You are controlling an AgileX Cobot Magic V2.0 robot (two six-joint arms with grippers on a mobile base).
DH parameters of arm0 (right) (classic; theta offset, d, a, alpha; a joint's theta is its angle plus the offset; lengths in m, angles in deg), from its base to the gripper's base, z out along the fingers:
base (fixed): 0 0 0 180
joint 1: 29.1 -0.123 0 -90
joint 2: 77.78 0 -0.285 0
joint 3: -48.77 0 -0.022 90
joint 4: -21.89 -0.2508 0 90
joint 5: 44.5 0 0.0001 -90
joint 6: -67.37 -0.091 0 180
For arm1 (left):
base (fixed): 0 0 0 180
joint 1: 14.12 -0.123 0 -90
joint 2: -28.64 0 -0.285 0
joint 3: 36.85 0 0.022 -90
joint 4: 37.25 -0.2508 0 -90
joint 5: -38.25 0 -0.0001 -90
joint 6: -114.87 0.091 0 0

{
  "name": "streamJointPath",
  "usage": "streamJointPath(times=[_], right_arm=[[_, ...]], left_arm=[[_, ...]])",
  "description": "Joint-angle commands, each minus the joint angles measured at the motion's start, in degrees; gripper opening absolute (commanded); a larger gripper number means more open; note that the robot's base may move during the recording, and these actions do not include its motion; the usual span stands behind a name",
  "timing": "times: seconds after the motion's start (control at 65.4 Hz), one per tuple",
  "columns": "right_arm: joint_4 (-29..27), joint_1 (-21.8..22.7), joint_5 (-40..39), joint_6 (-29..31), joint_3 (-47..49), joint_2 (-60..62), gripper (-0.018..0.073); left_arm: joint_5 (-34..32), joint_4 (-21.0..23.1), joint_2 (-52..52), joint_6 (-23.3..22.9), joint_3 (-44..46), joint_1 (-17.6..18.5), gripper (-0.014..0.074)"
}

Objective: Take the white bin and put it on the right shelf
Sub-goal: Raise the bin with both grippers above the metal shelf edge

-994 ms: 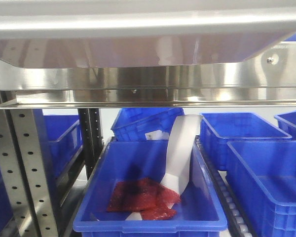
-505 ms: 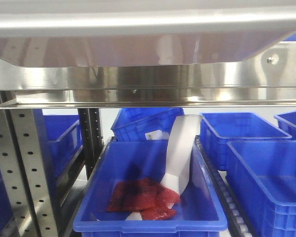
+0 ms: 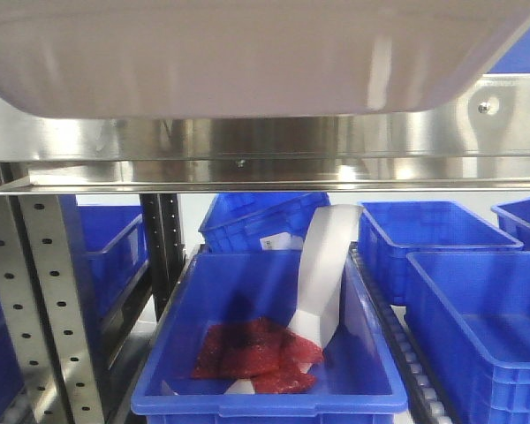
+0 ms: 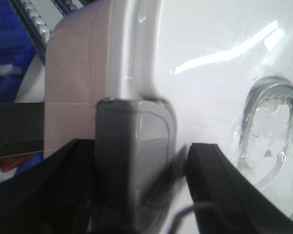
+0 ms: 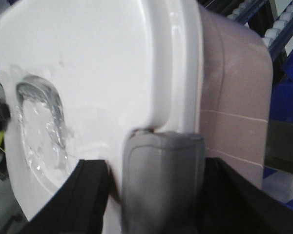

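**White bin clamped at both ends, up at the shelf rail**

I see the white bin [image 3: 247, 53] across the top of the front view. It's a pinkish translucent tub with rounded corners, its base overlapping the shiny steel rail of the right shelf [image 3: 265, 146]. I can't tell if it rests there. Glossy lid [image 4: 210, 48], two recessed handles [image 4: 268, 122]. The left gripper [image 4: 136, 195] and right gripper [image 5: 161, 192] each clamp the bin's end across one grey latch [image 4: 136, 146]. Below are at least six blue crates [image 3: 464, 291]. One holds red scraps [image 3: 256, 353] and one white strip [image 3: 322, 265]. Two perforated uprights [image 3: 57, 309] stand at the left.

Nothing legible; crate label [image 3: 274, 240] — too small to read.
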Motion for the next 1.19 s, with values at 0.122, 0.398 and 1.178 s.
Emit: streamJointPath(times=[0.122, 0.398, 1.178], right_arm=[[-14.87, -0.77, 3.77, -0.21, 1.71, -4.41, 0.0398], [-16.04, -0.77, 2.56, -0.02, 7.22, -11.88, 0.0398], [-21.06, -0.83, -0.76, 0.57, 24.18, -30.81, 0.0398]], left_arm=[[4.52, 11.81, -6.49, 1.82, 6.48, 1.19, 0.0243], [5.1, 11.47, -16.72, 3.07, 14.95, 1.19, 0.0243], [-4.41, 13.86, -35.01, 5.68, 30.89, 8.18, 0.0243]])
